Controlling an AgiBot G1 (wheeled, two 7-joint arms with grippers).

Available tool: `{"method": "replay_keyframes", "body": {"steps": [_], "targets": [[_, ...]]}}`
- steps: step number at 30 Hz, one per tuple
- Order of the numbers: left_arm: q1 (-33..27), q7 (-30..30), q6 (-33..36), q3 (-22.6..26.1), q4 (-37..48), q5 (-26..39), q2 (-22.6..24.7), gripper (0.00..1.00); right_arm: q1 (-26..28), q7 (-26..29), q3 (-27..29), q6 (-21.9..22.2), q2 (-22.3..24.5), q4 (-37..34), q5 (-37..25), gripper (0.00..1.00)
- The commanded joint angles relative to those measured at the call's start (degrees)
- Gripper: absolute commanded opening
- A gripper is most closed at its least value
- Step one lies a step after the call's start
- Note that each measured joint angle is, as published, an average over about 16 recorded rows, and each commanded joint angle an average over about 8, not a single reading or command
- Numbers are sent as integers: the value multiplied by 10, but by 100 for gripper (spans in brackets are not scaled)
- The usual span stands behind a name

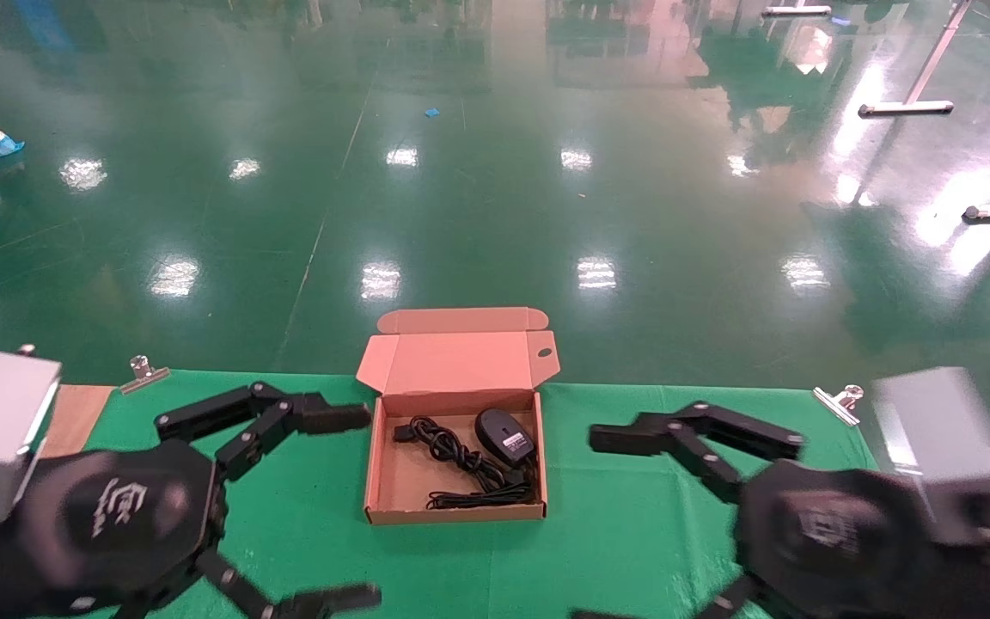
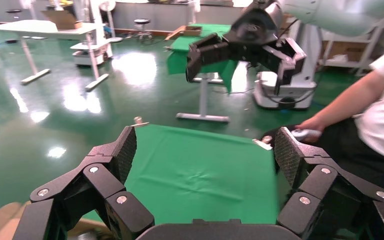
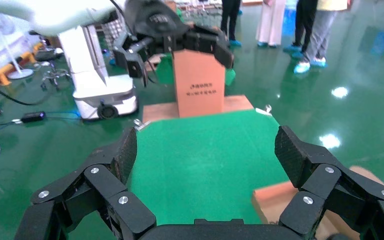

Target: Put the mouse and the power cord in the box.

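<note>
Brown cardboard box is already holding mouse and power cord, so left gripper and right gripper, both hovering wide open, are best kept clear of the lid.

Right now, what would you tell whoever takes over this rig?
Left hand: open, holding nothing, above the green cloth left of the box.
Right hand: open, holding nothing, right of the box.
The mouse and the power cord both lie inside the box.
Done: both items are packed.
Left: nothing to load; the lid stands open.
</note>
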Motion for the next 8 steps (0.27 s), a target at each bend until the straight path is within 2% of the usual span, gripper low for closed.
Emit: {"method": "replay_keyframes", "body": {"steps": [1,8], "targets": [[8,-17,6,-10,-17,-6,-4,100,-11,5,22,-17,15,11,15,100],[21,-41,18,-27,-47,-17,-11,100,-24,9,55,-40,34,24,36,100]]}}
